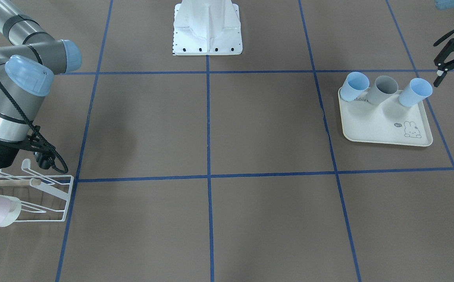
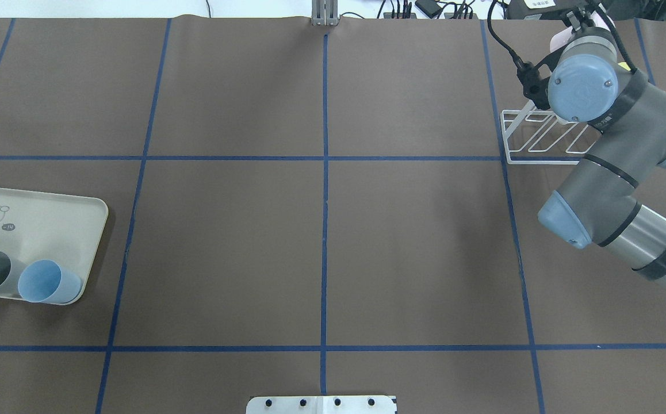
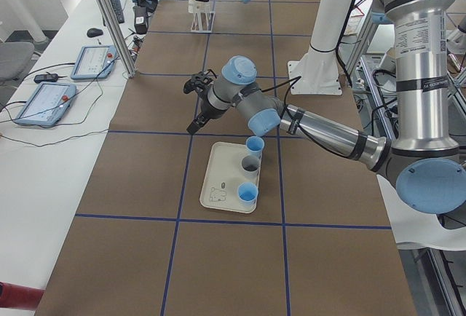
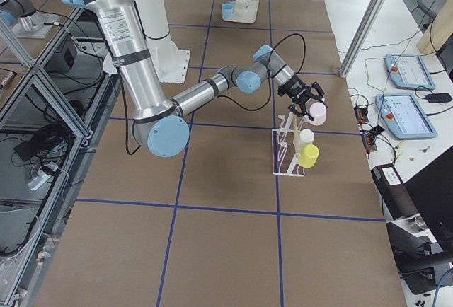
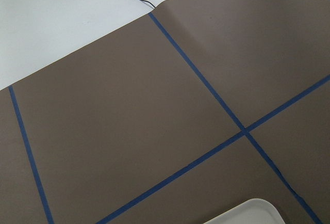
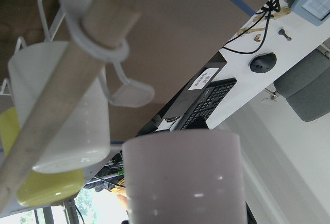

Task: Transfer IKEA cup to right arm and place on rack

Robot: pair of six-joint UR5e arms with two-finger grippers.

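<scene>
Clamped on a pale pink plastic cup [image 4: 318,114] with the black two-finger right gripper [image 4: 308,105], jaws pressed against the cup's sides. Held sideways, off the table, at the small white wire rack [image 4: 286,153]. Sits at the rack's 12 o'clock end in the right-side view, just beside a white plastic cup [image 4: 304,137] hung there. Seated on a prong or not: cannot tell. Next along the rack toward 6 o'clock, a yellow plastic cup [image 4: 310,155].

From the right wrist camera: pink cup at 6 o'clock, white cup at 9 o'clock with a gap between the two, yellow cup at 8 o'clock. Thin pale wooden dowel [image 6: 51,131] through a wire loop at 11 o'clock.

Reaching over the rack at 2 o'clock in the overhead view, the silver-grey jointed right arm [image 2: 615,167].

Well apart from all that, at 9 o'clock in the overhead view, a cream rabbit-print tray [image 2: 51,218] flat on the brown table mat with blue tape grid [image 2: 413,241]. Standing mouth-up in a row along the tray's 12 o'clock edge in the front-facing view: a light-blue plastic cup [image 1: 356,87], a grey plastic cup [image 1: 385,90], and a second light-blue plastic cup [image 1: 415,93].

Hovering at 2 o'clock in the front-facing view, the black two-finger left gripper [image 1: 444,64], jaws apart, nothing between them. Near the second blue cup, not touching it.
</scene>
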